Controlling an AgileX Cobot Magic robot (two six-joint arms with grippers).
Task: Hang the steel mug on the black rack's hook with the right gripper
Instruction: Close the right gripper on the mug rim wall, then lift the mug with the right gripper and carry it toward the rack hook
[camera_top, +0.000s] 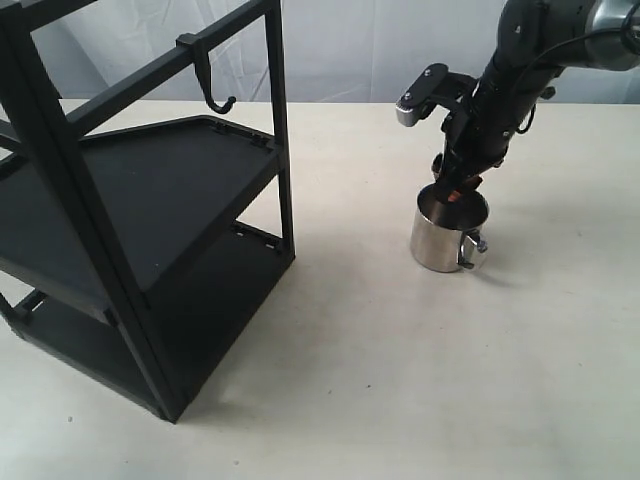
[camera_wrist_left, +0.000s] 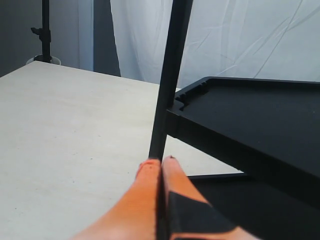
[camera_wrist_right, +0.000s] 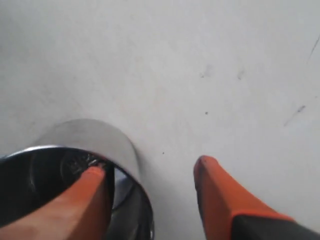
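The steel mug (camera_top: 443, 243) stands upright on the table, right of the black rack (camera_top: 150, 200), with its looped handle (camera_top: 473, 251) facing the front right. My right gripper (camera_top: 455, 190) comes down onto the mug's rim and is open. In the right wrist view one orange finger (camera_wrist_right: 92, 187) sits inside the mug (camera_wrist_right: 92, 137) and the other finger (camera_wrist_right: 215, 187) stands outside over bare table, so the jaws straddle the wall. The hook (camera_top: 213, 85) hangs empty from the rack's top bar. My left gripper (camera_wrist_left: 160, 161) is shut, empty, beside a rack post (camera_wrist_left: 170, 75).
The rack's flat shelves (camera_top: 170, 175) fill the left half of the exterior view, with one shelf (camera_wrist_left: 250, 115) close to the left gripper. A pale table (camera_top: 400, 380) spreads in front of and around the mug. A white curtain hangs behind.
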